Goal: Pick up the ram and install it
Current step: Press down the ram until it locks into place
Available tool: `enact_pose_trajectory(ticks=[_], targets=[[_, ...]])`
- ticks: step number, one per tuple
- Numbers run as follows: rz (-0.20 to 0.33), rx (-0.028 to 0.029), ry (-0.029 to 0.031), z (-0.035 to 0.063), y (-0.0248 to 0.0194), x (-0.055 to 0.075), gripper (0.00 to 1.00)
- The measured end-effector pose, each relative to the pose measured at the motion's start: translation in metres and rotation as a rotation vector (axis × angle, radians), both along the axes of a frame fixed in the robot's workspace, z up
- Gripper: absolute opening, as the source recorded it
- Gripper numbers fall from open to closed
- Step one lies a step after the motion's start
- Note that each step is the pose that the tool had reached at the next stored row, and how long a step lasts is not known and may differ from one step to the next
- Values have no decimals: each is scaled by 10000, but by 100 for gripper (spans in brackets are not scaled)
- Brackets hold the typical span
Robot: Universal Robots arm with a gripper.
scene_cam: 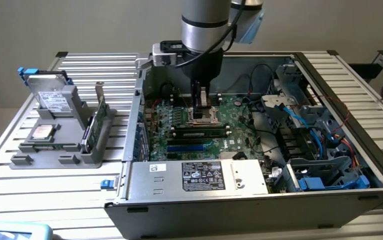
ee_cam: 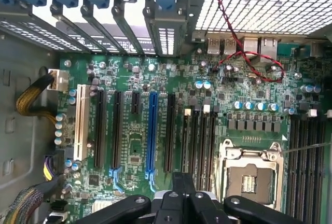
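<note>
The gripper's (scene_cam: 202, 102) black fingers (ee_cam: 182, 182) are pressed together with nothing between them, pointing straight down just above the open processor socket (scene_cam: 202, 116) on the motherboard (scene_cam: 235, 107). The grey, cylindrical Universal Robots arm (scene_cam: 205, 22) descends vertically from above into an open desktop computer case (scene_cam: 245, 210) of dull grey sheet metal, which lies on its side on a table of ribbed aluminium slats (scene_cam: 58, 192).

In the exterior view, one ram stick (scene_cam: 201, 133), a long narrow green board with black chips, lies seated in the slots just in front of the socket, beside an empty blue slot (scene_cam: 188, 147). Another thin green board (scene_cam: 93, 127) stands on edge in a grey plastic holder (scene_cam: 65, 150) on the table, at the exterior view's left, well apart from the gripper. The same holder carries a boxy metal drive (scene_cam: 53, 100) and a small square silver chip (scene_cam: 43, 131).

A silver power supply (scene_cam: 198, 176) with a printed label fills the case's near edge. Blue and red cables (scene_cam: 318, 135) tangle at the exterior view's right.

The wrist view looks down on the glossy green motherboard, dense with small silver capacitors. Long black expansion slots, one blue (ee_cam: 151, 133) and one white (ee_cam: 81, 123), run in parallel. The square metal-framed socket (ee_cam: 251, 175) sits beside the black finger linkage.
</note>
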State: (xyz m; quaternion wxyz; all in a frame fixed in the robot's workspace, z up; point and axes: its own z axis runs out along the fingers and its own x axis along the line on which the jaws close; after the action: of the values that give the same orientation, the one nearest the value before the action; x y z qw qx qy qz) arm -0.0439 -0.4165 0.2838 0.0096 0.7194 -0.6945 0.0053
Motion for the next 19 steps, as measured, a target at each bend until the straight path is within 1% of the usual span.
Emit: enact_pose_trajectory(ticks=[4, 5, 7, 8, 19], targets=[[-2, -1, 2, 182, -3, 59, 11], [-4, 7, 3, 204, -4, 69, 11], [-52, 98, -31, 203, -4, 75, 11], [-54, 109, -31, 204, -4, 76, 11], [-54, 110, -31, 204, -5, 76, 11]])
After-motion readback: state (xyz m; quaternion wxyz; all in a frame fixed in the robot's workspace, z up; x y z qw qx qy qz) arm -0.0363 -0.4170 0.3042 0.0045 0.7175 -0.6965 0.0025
